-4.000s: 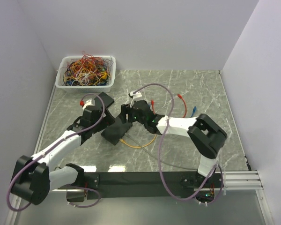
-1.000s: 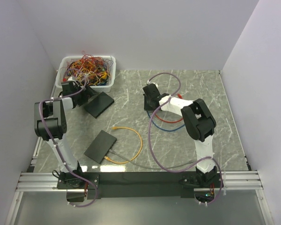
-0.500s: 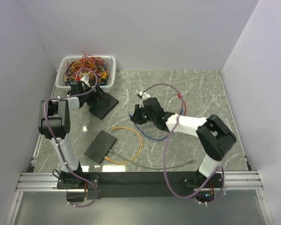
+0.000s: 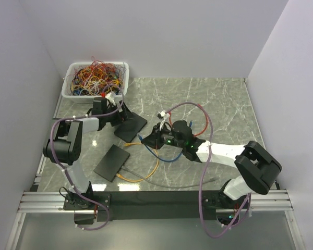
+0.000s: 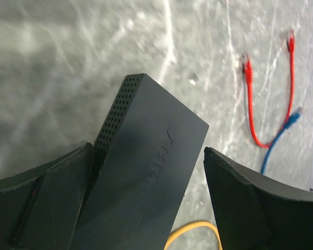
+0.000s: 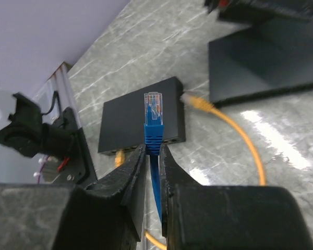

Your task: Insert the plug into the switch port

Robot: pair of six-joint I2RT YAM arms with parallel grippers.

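From above, the right gripper is hanging mid-table, pinching a blue network cable. A flat black plastic switch box is lying at roughly its 8 o'clock, with a yellow cable curling beside it. The left gripper is reaching over a second black switch box, just beside the right gripper at its 10 o'clock.

On the left wrist camera, the fingers are standing wide apart either side of that second box. Grey marble tabletop is showing between the box and the 3 o'clock finger, so it is looking more like straddling than clamping.

On the right wrist camera, the fingers are pressing together on the cable just behind the clear-tipped blue plug. The plug's long axis is pointing to 12 o'clock, straight at the flat box ahead, while the second box is sitting off at 2 o'clock. I'm reading the right arm as the one making the push. Which box is receiving the plug, I cannot tell.
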